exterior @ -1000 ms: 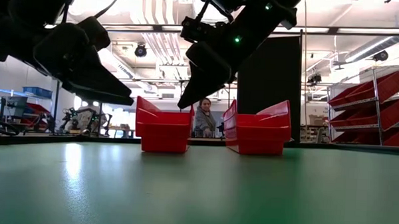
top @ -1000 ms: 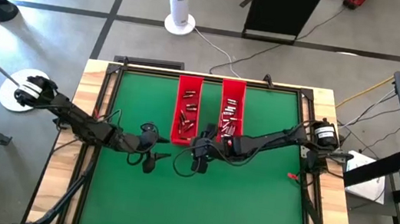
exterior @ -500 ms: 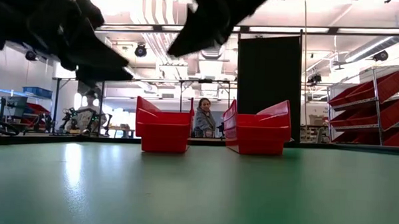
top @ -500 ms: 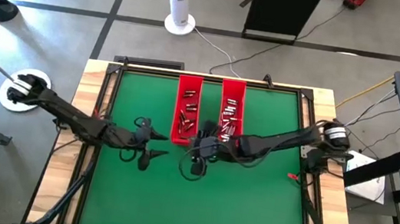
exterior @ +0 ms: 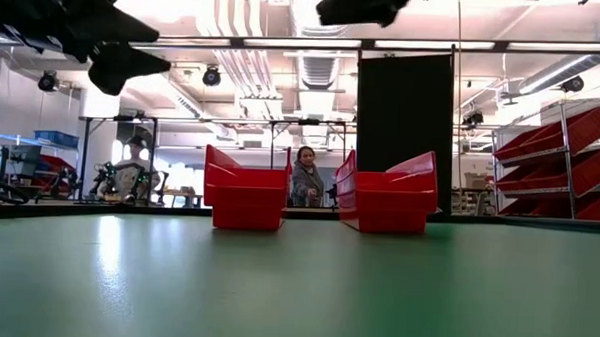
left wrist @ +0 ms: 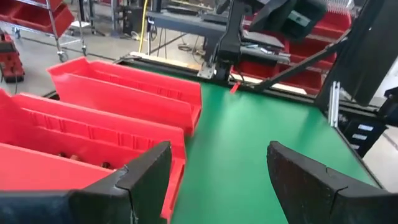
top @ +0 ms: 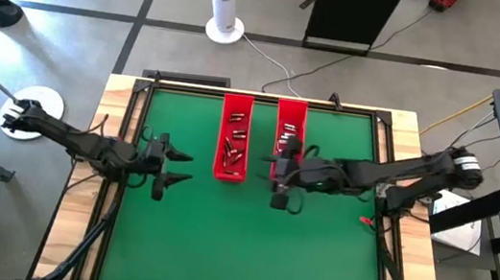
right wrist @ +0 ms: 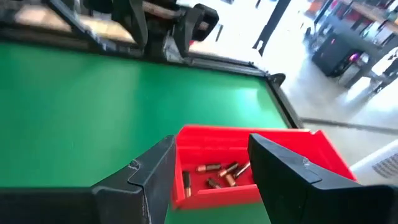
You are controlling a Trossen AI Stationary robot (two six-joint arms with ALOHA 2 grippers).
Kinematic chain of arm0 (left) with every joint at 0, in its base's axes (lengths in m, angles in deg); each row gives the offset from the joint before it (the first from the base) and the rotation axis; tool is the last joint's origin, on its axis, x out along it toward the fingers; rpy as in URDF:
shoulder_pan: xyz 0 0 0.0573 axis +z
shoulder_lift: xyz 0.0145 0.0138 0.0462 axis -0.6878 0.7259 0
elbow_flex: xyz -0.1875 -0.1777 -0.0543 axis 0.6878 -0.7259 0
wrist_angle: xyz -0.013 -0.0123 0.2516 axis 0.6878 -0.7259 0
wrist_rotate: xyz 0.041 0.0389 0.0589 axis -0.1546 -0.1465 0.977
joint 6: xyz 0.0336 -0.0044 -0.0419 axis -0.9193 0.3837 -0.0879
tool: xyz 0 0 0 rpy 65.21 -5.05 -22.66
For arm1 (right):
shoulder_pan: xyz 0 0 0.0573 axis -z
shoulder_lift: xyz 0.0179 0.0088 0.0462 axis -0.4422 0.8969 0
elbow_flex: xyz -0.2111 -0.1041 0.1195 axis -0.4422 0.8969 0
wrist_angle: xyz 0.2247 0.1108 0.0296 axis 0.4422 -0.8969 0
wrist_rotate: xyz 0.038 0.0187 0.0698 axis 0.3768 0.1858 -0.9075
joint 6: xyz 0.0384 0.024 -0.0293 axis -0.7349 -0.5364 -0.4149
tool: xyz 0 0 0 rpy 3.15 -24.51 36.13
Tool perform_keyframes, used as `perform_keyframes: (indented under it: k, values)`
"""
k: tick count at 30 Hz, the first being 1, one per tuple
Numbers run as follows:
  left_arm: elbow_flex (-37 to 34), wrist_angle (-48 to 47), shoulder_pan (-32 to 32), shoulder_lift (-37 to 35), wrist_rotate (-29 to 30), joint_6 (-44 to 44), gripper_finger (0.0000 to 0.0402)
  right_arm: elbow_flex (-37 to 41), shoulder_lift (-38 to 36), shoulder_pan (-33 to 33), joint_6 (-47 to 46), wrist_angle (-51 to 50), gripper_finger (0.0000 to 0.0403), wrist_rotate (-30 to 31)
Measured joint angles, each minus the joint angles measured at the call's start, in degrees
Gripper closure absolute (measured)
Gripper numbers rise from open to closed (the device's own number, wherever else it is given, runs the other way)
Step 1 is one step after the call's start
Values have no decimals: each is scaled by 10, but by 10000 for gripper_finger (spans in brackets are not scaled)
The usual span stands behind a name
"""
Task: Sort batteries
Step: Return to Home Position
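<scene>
High view: we logged batteries (top: 234, 144) lying only inside the two red trays (top: 238, 106). The green tabletop (top: 246, 246) showed no loose cell.
Low view: no cell seen before the trays.
Left wrist view: left hand (left wrist: 219, 149) spread, empty.
Right wrist view: right hand (right wrist: 212, 140) spread, empty.
We judged sorting finished.

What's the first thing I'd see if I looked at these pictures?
Two bright red trays stand side by side at the far middle of the green table, with tiny batteries lying inside them. Two dark arms reach in from the sides. The left gripper hangs open to the left of the trays, and the right gripper hangs open by the near end of the right tray.
</scene>
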Motion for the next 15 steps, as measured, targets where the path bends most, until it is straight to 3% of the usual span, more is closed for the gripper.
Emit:
perform_keyframes:
  k: [6, 15]
  values:
    - [0, -22, 0, -52, 0, -13, 159, 122, -114, 0, -16, 70, 209, 0]
    - [-7, -62, 0, -104, 29, -53, 159, 273, -282, -14, -86, 86, 209, 0]
